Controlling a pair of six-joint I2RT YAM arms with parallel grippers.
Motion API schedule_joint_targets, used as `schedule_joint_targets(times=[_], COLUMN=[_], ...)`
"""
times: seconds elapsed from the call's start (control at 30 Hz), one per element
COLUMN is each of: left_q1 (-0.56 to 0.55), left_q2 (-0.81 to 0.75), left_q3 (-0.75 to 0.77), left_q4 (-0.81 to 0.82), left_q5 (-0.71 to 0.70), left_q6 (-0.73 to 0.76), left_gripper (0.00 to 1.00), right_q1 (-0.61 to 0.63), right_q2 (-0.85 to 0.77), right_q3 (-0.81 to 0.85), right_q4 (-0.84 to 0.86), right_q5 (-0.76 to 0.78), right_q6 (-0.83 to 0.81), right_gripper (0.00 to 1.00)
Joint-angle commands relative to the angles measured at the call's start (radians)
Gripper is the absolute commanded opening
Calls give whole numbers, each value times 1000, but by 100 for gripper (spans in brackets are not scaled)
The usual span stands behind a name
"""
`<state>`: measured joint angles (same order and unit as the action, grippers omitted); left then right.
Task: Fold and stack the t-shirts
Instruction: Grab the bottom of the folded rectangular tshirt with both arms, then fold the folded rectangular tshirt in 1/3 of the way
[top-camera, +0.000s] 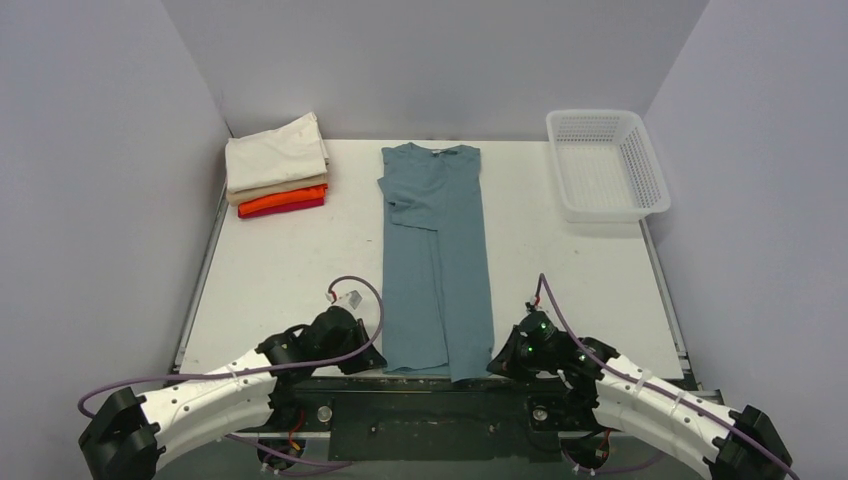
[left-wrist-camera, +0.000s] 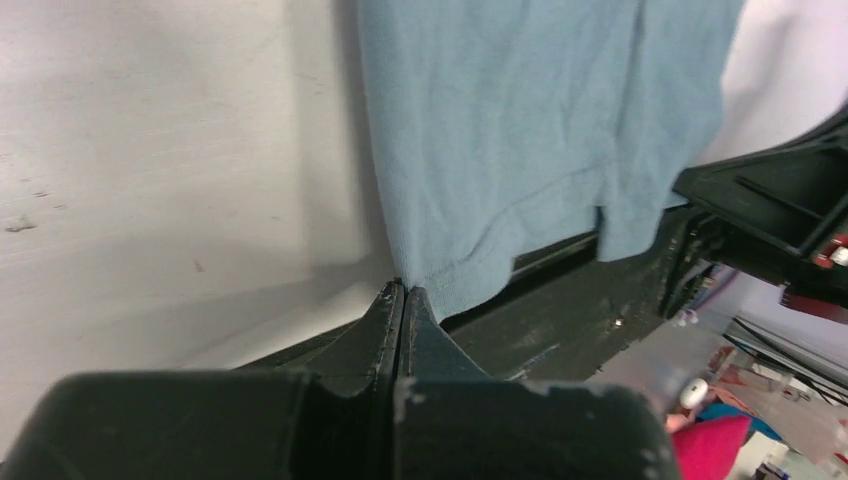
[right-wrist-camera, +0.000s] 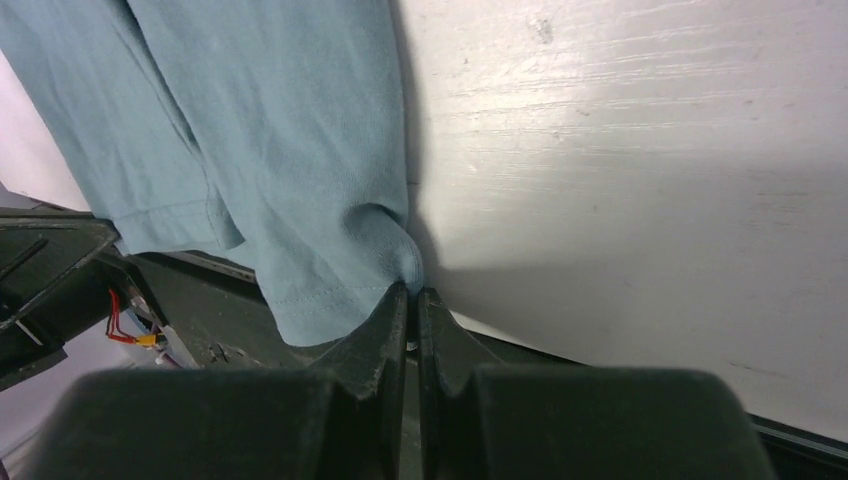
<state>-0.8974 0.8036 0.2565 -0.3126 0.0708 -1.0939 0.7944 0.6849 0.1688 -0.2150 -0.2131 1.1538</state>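
Observation:
The teal-blue t-shirt (top-camera: 435, 255) lies in a long narrow strip down the table's middle, sides folded in, collar at the far end. Its hem hangs over the near edge. My left gripper (top-camera: 372, 360) is shut on the hem's left corner (left-wrist-camera: 440, 285). My right gripper (top-camera: 497, 365) is shut on the hem's right corner (right-wrist-camera: 385, 250), the cloth bunched at the fingertips. A stack of folded shirts (top-camera: 278, 165), cream on tan on orange on red, sits at the far left.
A white mesh basket (top-camera: 605, 165) stands at the far right. The table's near metal edge (top-camera: 420, 385) runs under the hem. Grey walls close in the left, right and back.

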Motion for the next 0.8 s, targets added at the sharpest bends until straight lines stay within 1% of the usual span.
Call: schedule_joint_targets(times=[0.0, 0.1, 0.17, 0.27, 0.33, 0.37, 0.4, 0.43, 0.47, 0.5, 0.57, 0.63, 0.77], left_q1=[-6, -5, 0, 41, 99, 149, 174, 223, 241, 272, 303, 329, 399], left_q2=[-63, -62, -47, -2, 40, 55, 88, 107, 147, 168, 237, 336, 460], left_q3=[8, 43, 80, 146, 184, 192, 205, 210, 225, 237, 287, 347, 467], left_q4=[28, 55, 71, 111, 134, 165, 191, 250, 274, 331, 369, 386, 408], left_q5=[37, 25, 0, -26, -9, 24, 42, 85, 89, 83, 69, 59, 55], left_q6=[-16, -2, 37, 87, 120, 138, 144, 155, 165, 184, 219, 245, 273], left_gripper=[0, 0, 0, 0, 0, 0, 0, 0, 0, 0, 0, 0, 0], right_q1=[18, 16, 16, 7, -12, -29, -41, -68, -85, -113, -151, -178, -222], right_q2=[-34, -30, -5, 74, 137, 157, 197, 215, 255, 296, 356, 417, 539], right_q3=[24, 79, 121, 217, 284, 306, 344, 362, 394, 410, 456, 519, 636], right_q4=[-11, 6, 26, 41, 53, 67, 77, 106, 120, 140, 185, 235, 260], right_q5=[50, 80, 109, 180, 205, 209, 209, 210, 210, 223, 228, 222, 222], right_q6=[3, -22, -45, -112, -161, -187, -198, -218, -231, -255, -283, -312, -362], right_gripper=[0, 0, 0, 0, 0, 0, 0, 0, 0, 0, 0, 0, 0])
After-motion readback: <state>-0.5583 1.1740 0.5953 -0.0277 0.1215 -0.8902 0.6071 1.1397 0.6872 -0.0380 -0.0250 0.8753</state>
